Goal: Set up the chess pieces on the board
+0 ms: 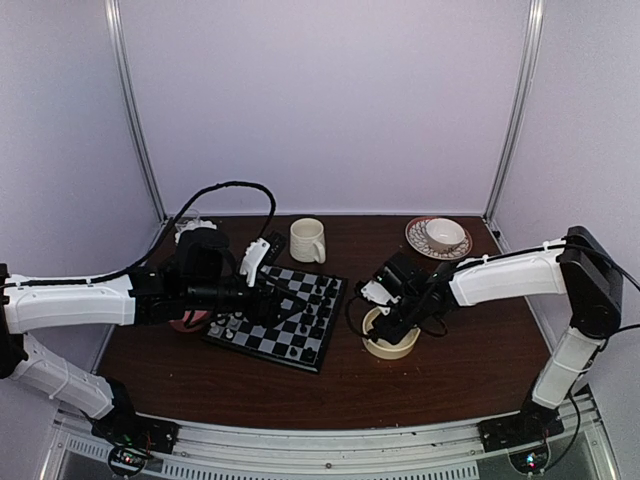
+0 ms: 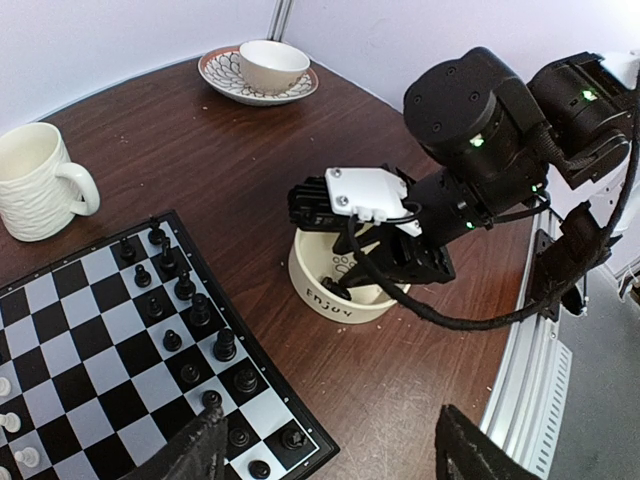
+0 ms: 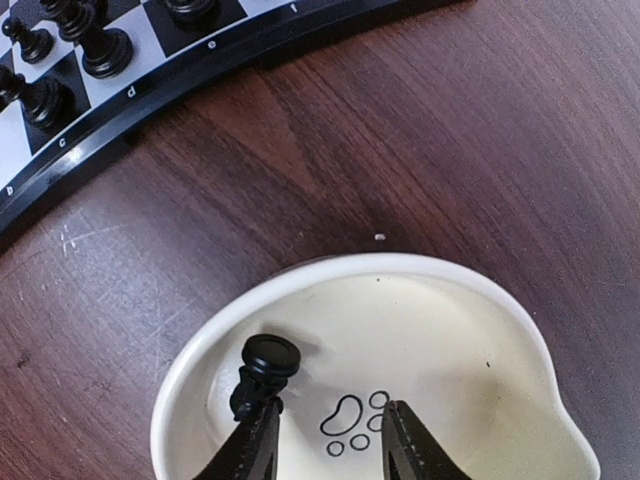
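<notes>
Black pieces (image 2: 225, 345) stand in two rows along the board (image 2: 100, 380) edge nearest a cream bowl (image 3: 470, 340), and one black back-row piece lies inside the bowl. The right gripper (image 3: 330, 412) hangs there with its jaws apart, holding nothing, the piece at one fingertip. The left gripper (image 2: 330, 432) is wide open over the board.

On the side of the cream bowl (image 2: 306, 278) a handwritten word seems to read "Enjoy", though its last letter curves away. Inside the bowl is a small black paw print (image 3: 350, 420). The board (image 3: 180, 65) has b, c, d, e, f along its rim.
</notes>
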